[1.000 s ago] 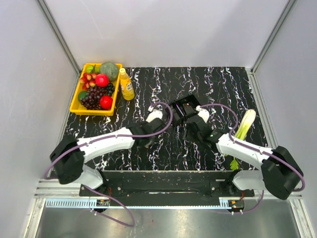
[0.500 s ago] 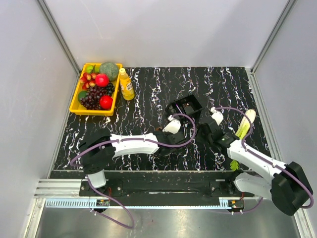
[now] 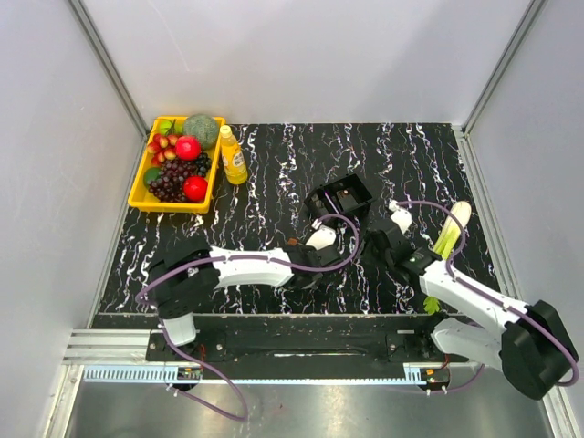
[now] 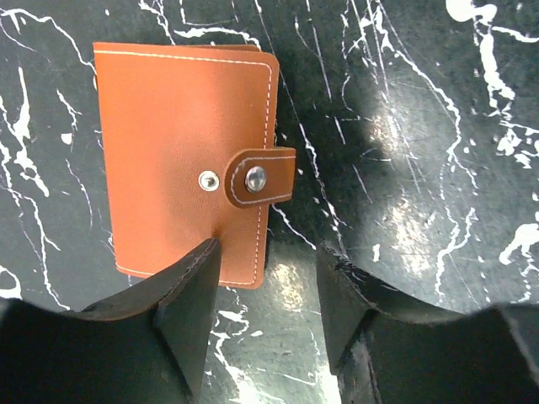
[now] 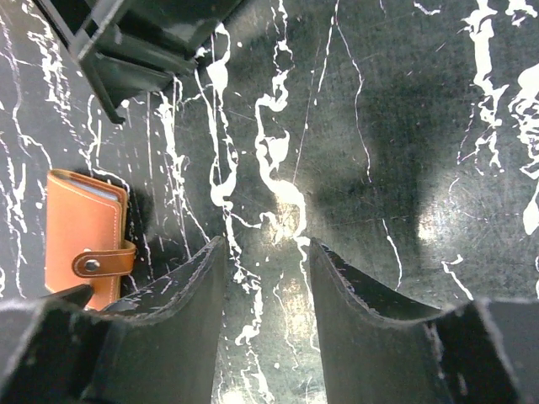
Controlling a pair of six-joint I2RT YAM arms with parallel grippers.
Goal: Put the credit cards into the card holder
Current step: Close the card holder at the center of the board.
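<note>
Holder (image 4: 181, 168) closed, strap unsnapped, flat on tabletop (image 4: 404, 168). It sits just ahead of left pincer (image 4: 268, 252), offset to its left. Holder's near right corner pokes into the gap, and left finger (image 4: 189, 295) overlaps its near edge. Touching or not, can't tell from the wrist view. Left pincer released, nothing between its fingers, right finger over bare tabletop.

Right pincer (image 5: 265, 244) also released and empty, over bare marbled tabletop. From it, holder lies off to the left, near the left finger's tip, strap side facing the gap. Black tray (image 5: 126, 42) is ahead and left of it, well apart from the fingers. Holder lies between tray and that finger in this view.

Top view: vegetable (image 3: 453, 228) lies partly under right arm. Yellow basket (image 3: 169, 207) of fruit and bottle (image 3: 233, 155) sit far ahead-left of left pincer, well apart from both pincers.
</note>
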